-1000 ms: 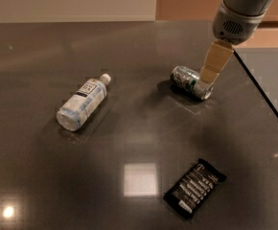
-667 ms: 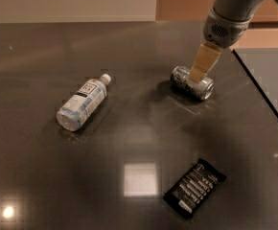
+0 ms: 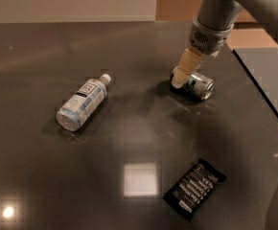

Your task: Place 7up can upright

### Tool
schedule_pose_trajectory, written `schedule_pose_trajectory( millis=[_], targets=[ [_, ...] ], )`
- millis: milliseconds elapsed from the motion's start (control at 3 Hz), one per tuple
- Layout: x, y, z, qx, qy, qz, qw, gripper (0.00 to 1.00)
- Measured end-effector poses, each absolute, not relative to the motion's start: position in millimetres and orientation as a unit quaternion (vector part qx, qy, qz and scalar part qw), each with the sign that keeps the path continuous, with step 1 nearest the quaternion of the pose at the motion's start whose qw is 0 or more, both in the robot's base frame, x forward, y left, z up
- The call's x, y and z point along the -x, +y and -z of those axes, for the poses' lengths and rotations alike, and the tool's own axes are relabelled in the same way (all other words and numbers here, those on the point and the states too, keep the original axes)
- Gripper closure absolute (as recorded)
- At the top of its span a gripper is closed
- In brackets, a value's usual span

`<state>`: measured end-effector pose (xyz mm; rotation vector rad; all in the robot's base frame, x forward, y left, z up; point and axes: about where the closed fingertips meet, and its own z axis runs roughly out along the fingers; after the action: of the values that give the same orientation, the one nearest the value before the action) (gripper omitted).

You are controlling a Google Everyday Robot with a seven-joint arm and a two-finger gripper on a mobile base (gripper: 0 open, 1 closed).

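The 7up can (image 3: pixel 199 86) lies on its side on the dark table (image 3: pixel 129 138), right of centre, with its silver end facing front right. My gripper (image 3: pixel 179 79) comes down from the upper right on the grey arm. Its cream tip is at the can's left end, touching or just above it. The part of the can under the tip is hidden.
A clear plastic bottle (image 3: pixel 83 102) with a white cap lies on its side at the left. A black snack packet (image 3: pixel 195 188) lies near the front right. The table's right edge (image 3: pixel 262 94) runs diagonally close to the can.
My gripper has moved left along the can, from its right end to its left end. The can, the bottle and the packet have stayed in place.
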<state>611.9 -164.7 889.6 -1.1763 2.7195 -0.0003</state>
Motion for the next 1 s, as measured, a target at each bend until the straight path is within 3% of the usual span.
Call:
schedule_pose_trajectory(
  millis=[1000],
  targets=[
    [-629, -148, -847, 0.387, 0.921, -0.004, 0.044, 0.0]
  ],
)
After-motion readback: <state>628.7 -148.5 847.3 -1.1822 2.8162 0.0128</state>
